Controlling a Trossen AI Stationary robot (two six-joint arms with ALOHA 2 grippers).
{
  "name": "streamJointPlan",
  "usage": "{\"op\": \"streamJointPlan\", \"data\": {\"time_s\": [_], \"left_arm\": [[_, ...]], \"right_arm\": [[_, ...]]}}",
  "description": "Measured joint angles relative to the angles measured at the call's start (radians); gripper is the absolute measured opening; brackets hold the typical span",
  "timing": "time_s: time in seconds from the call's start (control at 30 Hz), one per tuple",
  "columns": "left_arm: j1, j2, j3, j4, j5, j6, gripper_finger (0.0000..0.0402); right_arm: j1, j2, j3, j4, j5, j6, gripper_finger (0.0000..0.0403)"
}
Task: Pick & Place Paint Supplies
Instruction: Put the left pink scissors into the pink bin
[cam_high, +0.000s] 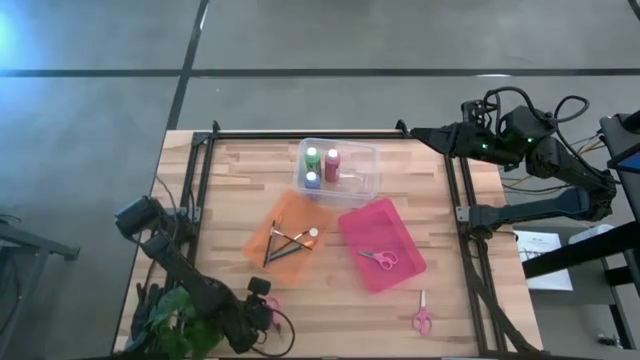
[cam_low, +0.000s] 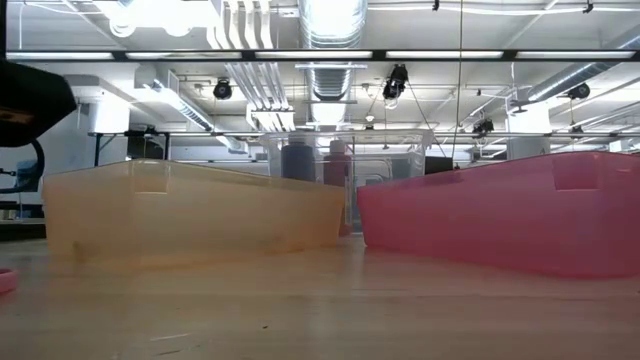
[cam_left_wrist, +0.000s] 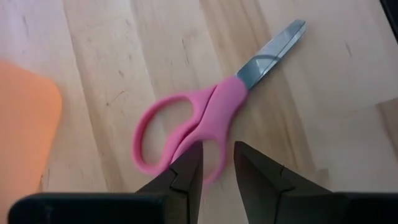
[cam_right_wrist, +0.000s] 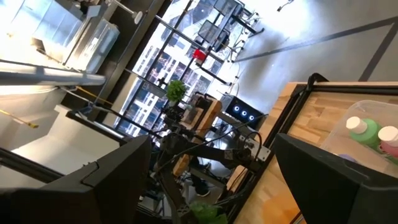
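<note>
Three paint bottles (cam_high: 322, 165) stowed in clear bin (cam_high: 368, 182), brushes (cam_high: 288, 243) in orange tray (cam_high: 262, 240); left pincer (cam_left_wrist: 216, 169) held slightly open, empty, over pink scissors (cam_left_wrist: 205, 127); right pincer (cam_right_wrist: 211, 162) parked wide open, far right.

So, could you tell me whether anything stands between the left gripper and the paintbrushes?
Only the orange tray's low wall. The left gripper hangs open over pink scissors on the table beside that tray, and the paintbrushes lie inside it, uncovered. The right gripper waits at the table's far right corner.
</note>
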Motion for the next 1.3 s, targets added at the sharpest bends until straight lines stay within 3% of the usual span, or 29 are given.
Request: {"op": "streamJointPlan", "data": {"time_s": [0.23,0.53,1.03,1.3], "left_arm": [[0.002,0.015,-0.013,0.034,0.015,0.001,0.0086],[0.002,0.054,-0.012,0.082,0.049,-0.031,0.0009],[-0.005,-0.004,0.036,0.087,0.067,-0.043,0.0002],[0.000,-0.021,0.141,-0.085,0.015,0.029,0.0000]], "right_arm": [[0.000,0.000,0.000,0.000,0.000,0.001,0.0335],[0.000,-0.001,0.000,-0.004,0.003,0.013,0.0335],[0.000,0.000,0.000,-0.012,-0.003,0.004,0.0335],[0.005,-0.002,0.000,-0.019,-0.007,-0.010,0.0335]]}}
